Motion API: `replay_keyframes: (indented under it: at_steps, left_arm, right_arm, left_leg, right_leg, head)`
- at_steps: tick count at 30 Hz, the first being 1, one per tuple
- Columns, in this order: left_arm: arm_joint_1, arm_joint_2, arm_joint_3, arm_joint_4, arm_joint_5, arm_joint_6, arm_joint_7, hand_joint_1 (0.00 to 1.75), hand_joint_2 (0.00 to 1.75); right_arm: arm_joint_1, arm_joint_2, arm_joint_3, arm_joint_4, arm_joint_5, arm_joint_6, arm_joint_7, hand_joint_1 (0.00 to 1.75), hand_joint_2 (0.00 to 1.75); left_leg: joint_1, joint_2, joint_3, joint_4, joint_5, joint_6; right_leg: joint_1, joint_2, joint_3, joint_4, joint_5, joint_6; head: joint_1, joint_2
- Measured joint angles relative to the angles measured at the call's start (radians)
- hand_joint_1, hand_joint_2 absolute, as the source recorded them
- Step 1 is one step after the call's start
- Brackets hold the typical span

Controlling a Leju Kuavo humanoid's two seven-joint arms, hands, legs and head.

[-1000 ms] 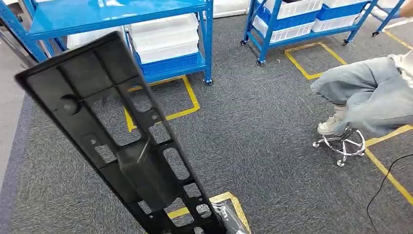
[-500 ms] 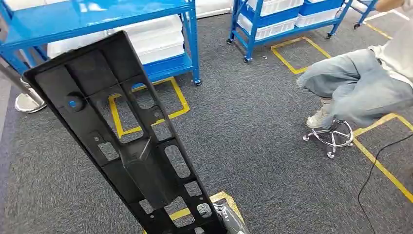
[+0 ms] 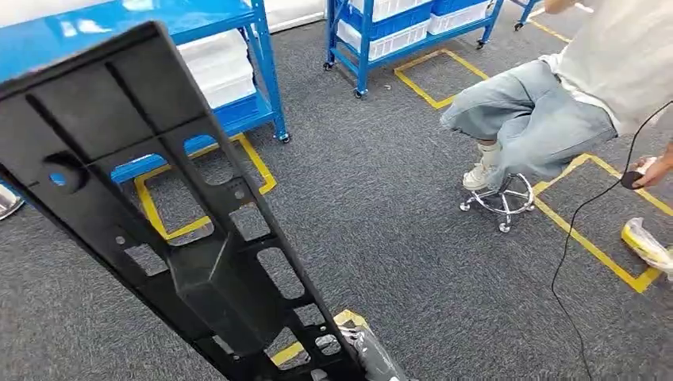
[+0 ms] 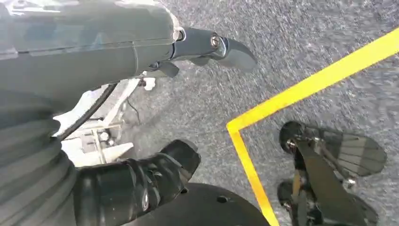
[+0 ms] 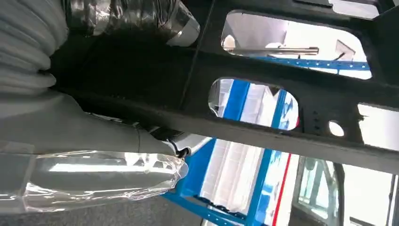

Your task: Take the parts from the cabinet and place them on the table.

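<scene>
R fingers: dark fingers point(image 5: 136, 21) wrapped over the edge of the black part point(image 3: 159, 214); thick grey thumb under it, so the part is clamped between them.
R hand: right hand point(image 5: 84, 89) grips the part near its lower end; in head view a bit of the wrapped hand shows at btm edge, just beside the part's foot.
Part: long flat black plastic panel w/ ribs, cut-out windows, small holes. Held up in the air, tilted, running from btm centre of head view up toward upper left. Off the floor, not on any table or shelf. Blue shelving visible thru its cut-outs in R wrist view.
L fingers: dark fingers point(image 4: 150, 176) and grey thumb point(image 4: 214, 47) spread apart, nothing between them.
L hand: left hand point(image 4: 117, 117) loose and empty, above grey carpet.
Floor: grey carpet point(image 3: 397, 262) w/ yellow tape lines point(image 3: 587, 246) marking squares.
Racks: blue shelf rack point(image 3: 238, 87) behind the part, white bins point(image 3: 210, 67) on its lower level; second blue rack on wheels point(image 3: 397, 32) further back, also w/ white bins.
Person: seated person point(image 3: 555, 103) on a chrome-base stool point(image 3: 500, 198), R side of head view, pale trousers, white top; hand near a black cable point(image 3: 571, 262).
Misc: plastic-wrapped yellow item point(image 3: 647, 242) on the floor at far R edge.
</scene>
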Motion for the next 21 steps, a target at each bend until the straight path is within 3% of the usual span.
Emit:
replay_keyframes:
  at_steps: [1, 2, 4, 5, 6, 7, 9, 10, 11, 15, 16, 17, 18, 20, 21]
  left_arm:
    - [0.001, 0.0, 0.0, 0.0, 0.001, 0.0, 0.0, 0.0, 1.75]
    - [0.002, 0.0, -0.002, 0.0, 0.0, -0.001, 0.0, 0.0, 1.75]
    - [0.003, 0.0, -0.006, 0.0, 0.0, -0.003, 0.004, 0.0, 1.75]
    - [0.003, 0.001, -0.008, 0.0, -0.002, -0.005, 0.008, 0.0, 1.75]
    - [0.003, 0.001, -0.011, 0.0, -0.003, -0.008, 0.013, 0.0, 1.75]
    - [0.002, 0.001, -0.016, 0.0, -0.004, -0.011, 0.016, 0.0, 1.75]
    - [0.0, 0.0, -0.024, 0.0, -0.003, -0.016, 0.021, 0.0, 1.75]
    - [-0.002, -0.001, -0.024, 0.0, -0.003, -0.016, 0.021, 0.0, 1.75]
    - [-0.002, -0.002, -0.026, 0.0, -0.001, -0.012, 0.024, 0.0, 1.75]
    - [-0.008, -0.01, -0.033, 0.0, 0.005, 0.005, 0.023, 0.0, 1.75]
    - [-0.008, -0.012, -0.033, 0.0, 0.005, 0.011, 0.019, 0.0, 1.75]
    - [-0.007, -0.014, -0.034, 0.0, 0.007, 0.013, 0.016, 0.0, 1.75]
    - [-0.007, -0.016, -0.035, 0.0, 0.008, 0.016, 0.015, 0.0, 1.75]
    - [-0.005, -0.019, -0.04, 0.0, 0.011, 0.019, 0.015, 0.0, 1.75]
    - [-0.005, -0.022, -0.042, 0.0, 0.013, 0.021, 0.015, 0.0, 1.75]
  right_arm:
    - [-0.001, 0.0, 0.0, -0.003, -0.003, 0.005, -0.006, 1.75, 1.75]
    - [-0.006, 0.0, 0.0, -0.006, -0.008, 0.014, -0.013, 1.75, 1.75]
    - [-0.02, 0.003, -0.001, -0.014, -0.027, 0.031, -0.017, 1.75, 1.75]
    - [-0.026, 0.005, -0.002, -0.016, -0.037, 0.039, -0.017, 1.75, 1.75]
    - [-0.032, 0.008, -0.004, -0.016, -0.049, 0.05, -0.016, 1.75, 1.75]
    - [-0.037, 0.011, -0.005, -0.017, -0.054, 0.056, -0.016, 1.75, 1.75]
    - [-0.051, 0.019, -0.005, -0.019, -0.065, 0.073, -0.016, 1.75, 1.75]
    - [-0.057, 0.024, -0.005, -0.021, -0.068, 0.08, -0.016, 1.75, 1.75]
    - [-0.066, 0.029, -0.005, -0.023, -0.072, 0.089, -0.017, 1.75, 1.75]
    - [-0.07, 0.036, -0.005, -0.035, -0.081, 0.106, -0.039, 1.75, 1.75]
    - [-0.068, 0.036, -0.005, -0.038, -0.081, 0.107, -0.046, 1.75, 1.75]
    - [-0.068, 0.036, -0.006, -0.041, -0.081, 0.108, -0.05, 1.75, 1.75]
    - [-0.068, 0.037, -0.006, -0.041, -0.081, 0.111, -0.053, 1.75, 1.75]
    - [-0.065, 0.037, -0.006, -0.041, -0.082, 0.113, -0.055, 1.75, 1.75]
    - [-0.064, 0.037, -0.006, -0.041, -0.082, 0.118, -0.058, 1.75, 1.75]
  left_leg:
    - [-0.003, 0.016, 0.006, -0.005, 0.003, 0.006]
    - [-0.005, 0.028, 0.006, -0.006, 0.002, 0.015]
    - [-0.011, 0.055, 0.005, -0.005, 0.0, 0.019]
    - [-0.013, 0.069, 0.005, -0.005, -0.001, 0.02]
    - [-0.014, 0.081, 0.006, -0.004, -0.003, 0.021]
    - [-0.015, 0.09, 0.006, -0.003, -0.005, 0.02]
    - [-0.015, 0.112, 0.01, 0.004, -0.012, 0.016]
    - [-0.016, 0.119, 0.012, 0.009, -0.017, 0.011]
    - [-0.022, 0.126, 0.012, 0.01, -0.02, 0.005]
    - [-0.02, 0.155, 0.021, 0.013, -0.028, -0.017]
    - [-0.013, 0.127, 0.018, 0.025, -0.041, -0.026]
    - [-0.012, 0.081, 0.003, 0.06, -0.069, -0.03]
    - [-0.011, 0.06, -0.027, 0.124, -0.108, -0.032]
    - [-0.01, 0.051, -0.103, 0.283, -0.174, -0.036]
    - [-0.01, 0.051, -0.128, 0.329, -0.177, -0.037]
  right_leg:
    - [0.003, -0.059, -0.011, 0.024, -0.018, 0.0]
    - [0.005, -0.096, -0.037, 0.078, -0.055, 0.001]
    - [0.002, -0.12, -0.116, 0.237, -0.13, 0.004]
    - [0.0, -0.121, -0.147, 0.297, -0.145, 0.005]
    - [-0.001, -0.122, -0.153, 0.308, -0.134, 0.007]
    - [-0.002, -0.125, -0.141, 0.283, -0.113, 0.007]
    - [-0.002, -0.14, -0.048, 0.108, -0.024, 0.002]
    - [-0.001, -0.167, -0.003, 0.027, 0.003, -0.001]
    - [0.011, -0.195, 0.002, 0.016, -0.013, -0.007]
    - [0.012, -0.157, -0.001, 0.002, -0.005, -0.027]
    - [0.004, -0.15, 0.005, -0.004, 0.0, -0.034]
    - [0.003, -0.141, 0.004, -0.006, 0.002, -0.037]
    - [0.002, -0.133, 0.003, -0.006, 0.003, -0.041]
    - [0.004, -0.109, 0.001, -0.004, 0.003, -0.042]
    - [0.005, -0.095, 0.001, -0.002, 0.003, -0.042]
  head:
    - [0.0, 0.0]
    - [0.001, 0.0]
    - [0.0, 0.0]
    - [0.001, 0.0]
    - [0.0, 0.0]
    - [0.002, 0.0]
    - [0.001, 0.0]
    - [0.001, 0.0]
    - [0.0, 0.0]
    - [0.002, 0.0]
    - [0.001, 0.0]
    - [0.001, 0.0]
    - [-0.001, 0.0]
    - [0.0, 0.0]
    - [0.0, 0.0]
